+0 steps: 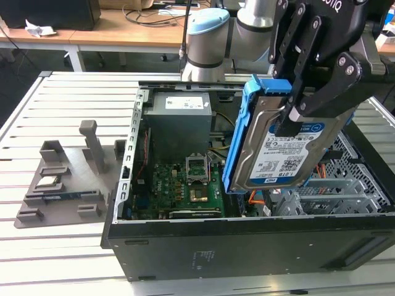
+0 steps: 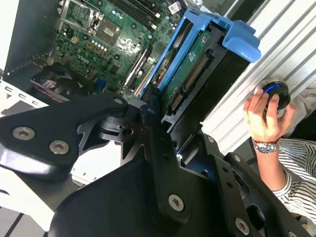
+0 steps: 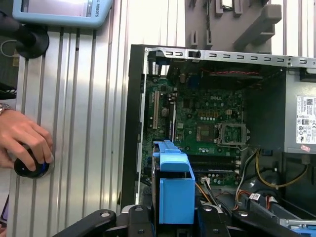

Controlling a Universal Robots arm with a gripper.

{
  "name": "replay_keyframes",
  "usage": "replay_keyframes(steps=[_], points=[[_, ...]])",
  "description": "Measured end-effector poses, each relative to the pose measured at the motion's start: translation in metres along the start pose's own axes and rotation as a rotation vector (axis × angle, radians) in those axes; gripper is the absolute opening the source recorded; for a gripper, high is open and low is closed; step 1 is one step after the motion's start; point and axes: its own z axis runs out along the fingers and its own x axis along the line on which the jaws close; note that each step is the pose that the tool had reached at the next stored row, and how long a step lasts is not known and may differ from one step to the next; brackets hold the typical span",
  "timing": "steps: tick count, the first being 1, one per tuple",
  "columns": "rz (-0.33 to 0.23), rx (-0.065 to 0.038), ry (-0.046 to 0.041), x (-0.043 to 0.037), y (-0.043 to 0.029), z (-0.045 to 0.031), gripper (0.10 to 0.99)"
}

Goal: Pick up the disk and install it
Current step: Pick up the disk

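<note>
My gripper (image 1: pixel 289 121) is shut on the disk (image 1: pixel 281 151), a silver-grey hard drive with a white-and-blue label, clipped in a blue bracket (image 1: pixel 237 139). I hold it upright and tilted above the open computer case (image 1: pixel 247 250), over the case's side at the exterior view's right. In the second wrist view the disk (image 2: pixel 190 74) appears edge-on between my black fingers (image 2: pixel 150 111), above the motherboard (image 2: pixel 106 34). In the first wrist view the blue bracket (image 3: pixel 173 190) rises from my gripper (image 3: pixel 170 224) over the case interior.
A grey metal drive cage (image 1: pixel 361 179) fills the case's side at the exterior view's right. The power supply (image 1: pixel 179 120) sits at the back. A grey fixture (image 1: pixel 62 182) holding a small chip lies outside the case. A person's hand (image 3: pixel 22 140) rests on a knob beside the case.
</note>
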Motion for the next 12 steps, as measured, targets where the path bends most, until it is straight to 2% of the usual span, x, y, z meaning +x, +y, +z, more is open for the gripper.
replay_keyframes(steps=[12], points=[[0.000,0.000,-0.0001,0.0283,0.0010,0.0015,0.365]])
